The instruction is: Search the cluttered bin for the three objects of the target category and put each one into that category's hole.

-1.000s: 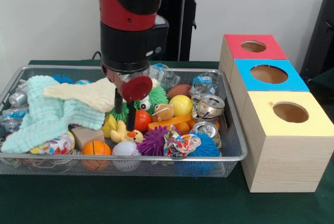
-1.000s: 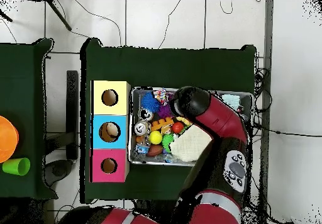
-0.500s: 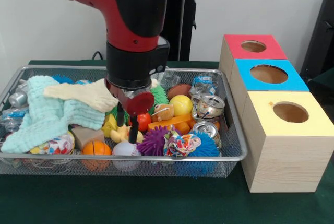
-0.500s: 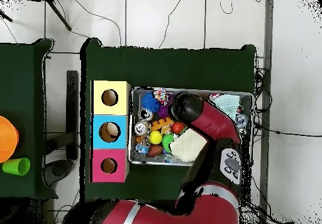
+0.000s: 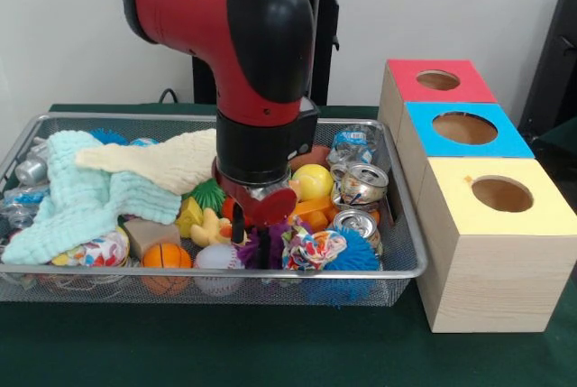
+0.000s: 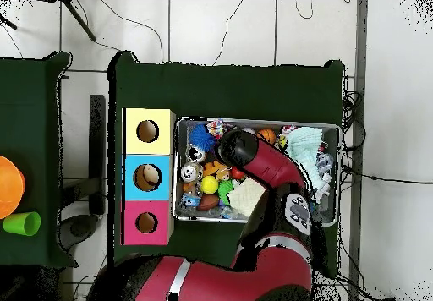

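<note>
In the front view, the gripper [image 5: 252, 241] is down in the wire mesh bin [image 5: 404, 265], in front of the yellow ball [image 5: 313, 181] and a bit left. It is spread, not pinching. A plush animal toy shows beside the ball from above; here it may hide behind the arm. The red box's hole [image 5: 438, 79] is behind the ball, to the right.

From above, the red and black arm [image 6: 271, 175] reaches up from the picture's bottom across the wire mesh bin [image 6: 334, 175], its rounded head covering the toys near the bin's upper middle. Left of the bin stand 3 boxes in a column on the dark green table [image 6: 228, 90]: yellow-topped [image 6: 148, 131], blue-topped [image 6: 148, 177], red-topped [image 6: 147, 223], each with 1 round hole. A yellow ball [image 6: 209, 184] lies near the bin's left side.
</note>
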Action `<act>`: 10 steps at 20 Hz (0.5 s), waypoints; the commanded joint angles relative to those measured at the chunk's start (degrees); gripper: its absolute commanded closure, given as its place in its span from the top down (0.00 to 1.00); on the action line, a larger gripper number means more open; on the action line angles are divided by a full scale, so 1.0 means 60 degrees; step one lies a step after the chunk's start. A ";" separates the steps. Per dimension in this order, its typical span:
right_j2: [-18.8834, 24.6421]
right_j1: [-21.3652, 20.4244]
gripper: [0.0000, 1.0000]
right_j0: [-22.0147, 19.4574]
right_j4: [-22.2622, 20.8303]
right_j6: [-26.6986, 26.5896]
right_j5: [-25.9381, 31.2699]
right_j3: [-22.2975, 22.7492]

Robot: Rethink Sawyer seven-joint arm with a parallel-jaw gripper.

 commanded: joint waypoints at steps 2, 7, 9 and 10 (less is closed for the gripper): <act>0.1453 0.0392 1.00 -0.0481 -0.0675 0.0387 -0.0723 0.0851; 0.1620 -0.0182 1.00 -0.0646 -0.0794 0.0478 -0.0539 0.1382; 0.1531 -0.0498 1.00 -0.0576 -0.0800 0.0570 -0.0301 0.1582; 0.1533 -0.0547 1.00 -0.0551 -0.0812 0.0614 -0.0309 0.1651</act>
